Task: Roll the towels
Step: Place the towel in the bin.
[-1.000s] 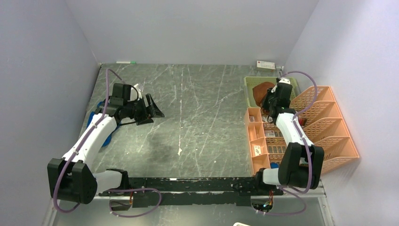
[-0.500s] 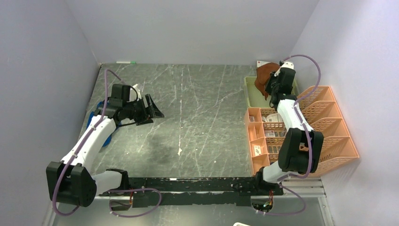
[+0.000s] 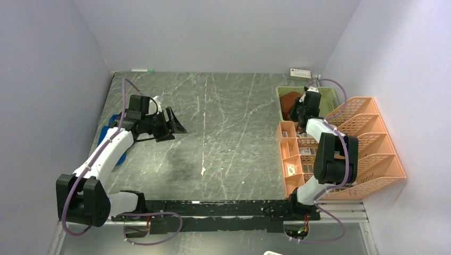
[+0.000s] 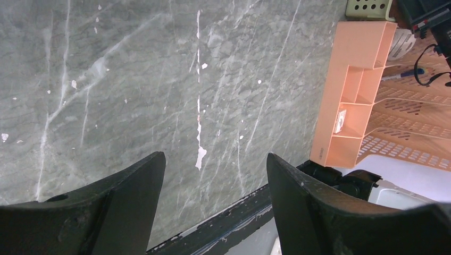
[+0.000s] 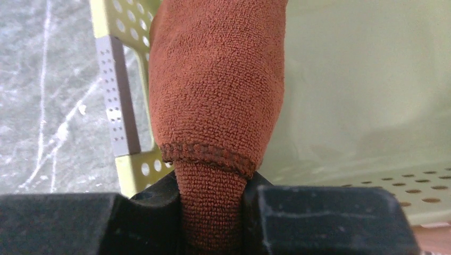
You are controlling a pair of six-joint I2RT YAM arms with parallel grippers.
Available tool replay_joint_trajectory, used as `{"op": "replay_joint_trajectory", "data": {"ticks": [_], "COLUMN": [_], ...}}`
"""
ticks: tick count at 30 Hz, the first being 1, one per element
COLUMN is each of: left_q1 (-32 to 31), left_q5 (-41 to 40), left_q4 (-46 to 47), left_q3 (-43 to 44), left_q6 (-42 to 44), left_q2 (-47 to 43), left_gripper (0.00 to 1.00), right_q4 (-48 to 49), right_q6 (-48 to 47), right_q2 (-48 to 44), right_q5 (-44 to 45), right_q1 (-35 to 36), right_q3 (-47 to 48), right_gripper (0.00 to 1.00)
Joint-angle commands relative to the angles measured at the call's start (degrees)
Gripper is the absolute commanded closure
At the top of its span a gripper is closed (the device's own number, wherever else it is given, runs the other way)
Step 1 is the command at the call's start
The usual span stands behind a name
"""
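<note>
Right gripper (image 3: 299, 108) is back down at the green basket (image 3: 331, 95) in the far right corner. Half a second ago it had the rust-brown towel (image 3: 290, 100) hoisted above the basket's far rim, and now the cloth sits low again, inside the basket's outline. So I read this as no progress out of the basket yet: the towel has still to reach the open bench (image 3: 223, 138) and be spread flat before any rolling. On the wrist camera the right gripper (image 5: 213, 197) has its jaws nearly closed, pinching a narrow neck of the rust-brown towel (image 5: 213, 79) just below a stitched hem. The grip looks firm. The cloth is bunched into one thick lobe, its long axis running straight away from the jaws, its far end pointing past the perforated wall of the green basket (image 5: 121, 106) on the bench side. Nothing rolled about it. Left gripper (image 3: 171, 125) has barely shifted; it hovers over the left half of the bench, and the left gripper (image 4: 215, 159) shows jaws spread wide with only bare marble between them. The blue towel (image 3: 122, 157) peeks out beneath the left arm at the bench's left edge, mostly hidden, so I can't tell how it lies.
</note>
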Motion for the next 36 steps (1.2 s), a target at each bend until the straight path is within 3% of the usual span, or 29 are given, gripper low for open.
{"op": "replay_joint_trajectory", "data": {"ticks": [1,7,14,16,26,30,34,36], "left_q1": [-0.2,-0.2,-0.2,-0.2,-0.2,-0.2,-0.2,-0.2], "left_q5": [2.9,2.8,3.1,3.4,4.9,5.3,5.3,5.1], "left_q4": [3.4,3.6,4.1,4.3,5.2,5.3,5.1,4.9], "left_q3": [-1.3,-1.6,-2.2,-2.1,-2.1,-2.1,-2.0,-2.0], "left_q6": [-0.8,-1.4,-1.8,-1.9,-2.5,-2.7,-2.6,-2.6], "left_q2": [0.9,0.8,1.6,1.8,2.8,2.8,2.5,2.2], "left_gripper": [0.2,0.21,0.21,0.21,0.21,0.21,0.21,0.21], "right_q4": [4.9,4.5,-0.5,-1.8,-9.8,-11.0,-9.3,-8.9], "right_q6": [3.7,7.1,5.3,3.8,-1.9,-3.3,-3.1,-2.5], "right_q2": [2.1,7.8,11.6,11.2,8.1,6.2,6.0,7.4], "right_q5": [-5.2,-11.5,-12.7,-10.3,-0.2,3.9,5.8,5.7], "right_q1": [0.5,0.4,0.7,1.1,1.8,2.6,2.5,2.5], "right_q3": [0.9,5.3,12.2,12.6,17.2,17.6,17.1,18.1], "right_gripper": [1.0,1.0,0.46,0.36,0.3,0.01,0.0,0.06]}}
